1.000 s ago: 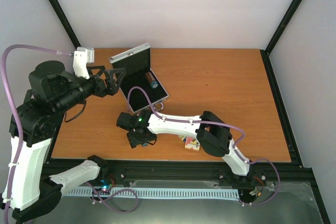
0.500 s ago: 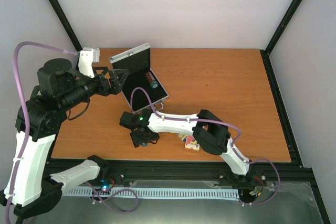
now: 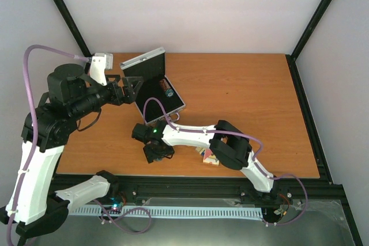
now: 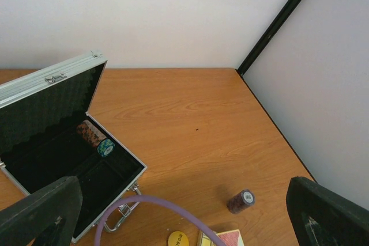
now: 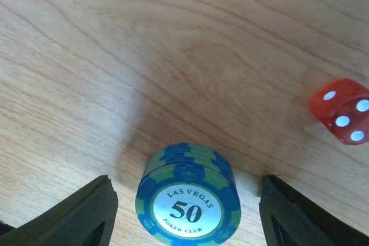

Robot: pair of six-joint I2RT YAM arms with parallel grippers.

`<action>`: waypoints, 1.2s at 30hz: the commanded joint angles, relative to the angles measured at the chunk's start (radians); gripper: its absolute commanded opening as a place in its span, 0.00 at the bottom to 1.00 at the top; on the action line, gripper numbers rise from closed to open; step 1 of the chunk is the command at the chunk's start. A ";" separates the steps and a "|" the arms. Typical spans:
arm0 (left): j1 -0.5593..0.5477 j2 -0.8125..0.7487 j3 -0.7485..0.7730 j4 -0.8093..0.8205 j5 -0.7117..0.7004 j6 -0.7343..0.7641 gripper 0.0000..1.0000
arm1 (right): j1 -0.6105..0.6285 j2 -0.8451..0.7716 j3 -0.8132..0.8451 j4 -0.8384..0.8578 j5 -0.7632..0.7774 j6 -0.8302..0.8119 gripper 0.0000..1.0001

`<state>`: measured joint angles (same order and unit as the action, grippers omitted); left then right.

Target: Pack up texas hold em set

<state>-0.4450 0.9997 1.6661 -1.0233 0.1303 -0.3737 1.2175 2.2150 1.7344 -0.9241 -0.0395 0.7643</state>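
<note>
The silver case [image 3: 171, 110] lies open at the table's left middle, lid up, with a chip stack [image 3: 168, 90] in its black lining. The case [image 4: 120, 191] and that stack [image 4: 95, 138] also show in the left wrist view. My left gripper [image 3: 129, 85] is open and empty, held in the air beside the lid. My right gripper [image 3: 157, 154] points down in front of the case. It is open, with one finger on each side of a short stack of blue "50" chips [image 5: 188, 197] standing on the table. A red die [image 5: 341, 110] lies to the right of the stack.
A dark chip stack [image 4: 240, 200] lies on its side on the table. A yellow round button [image 4: 178, 239] and a red-backed card deck [image 4: 225, 238] lie near the front edge, and the deck also shows in the top view [image 3: 210, 157]. A purple cable [image 4: 144, 202] arcs over them.
My left arm has shifted right and its gripper has come closer to the case lid. My right gripper has stayed almost in place over the blue chips.
</note>
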 commanded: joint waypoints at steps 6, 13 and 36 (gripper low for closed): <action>0.003 -0.007 -0.005 0.021 -0.007 0.008 1.00 | -0.004 0.035 -0.001 -0.014 0.018 -0.004 0.63; 0.003 -0.009 -0.002 0.011 -0.011 0.013 1.00 | -0.003 0.048 -0.008 -0.033 0.029 -0.007 0.59; 0.003 -0.075 -0.028 -0.009 -0.050 0.009 1.00 | 0.034 0.112 0.017 -0.112 0.049 -0.013 0.30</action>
<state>-0.4450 0.9417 1.6402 -1.0199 0.0948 -0.3698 1.2400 2.2681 1.8095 -1.0195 0.0158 0.7403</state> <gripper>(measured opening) 0.998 0.419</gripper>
